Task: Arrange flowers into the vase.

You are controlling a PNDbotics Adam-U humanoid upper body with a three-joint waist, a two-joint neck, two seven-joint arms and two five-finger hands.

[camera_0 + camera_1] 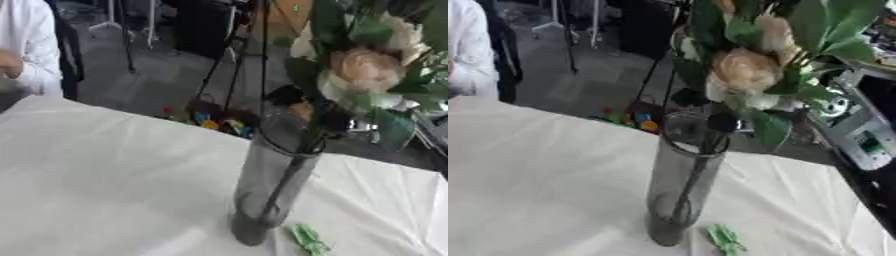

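Already the flowers (363, 70) stand stems-down in the upright vase (267, 190) at centre frame (robot hand visible at right, grip unknowable).

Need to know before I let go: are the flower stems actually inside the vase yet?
In. The stems run down through the rim of the vase toward its base; the blooms stand above it.

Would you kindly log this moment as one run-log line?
flower stems in vase | vase upright on table | right arm beside blooms | green piece at vase base
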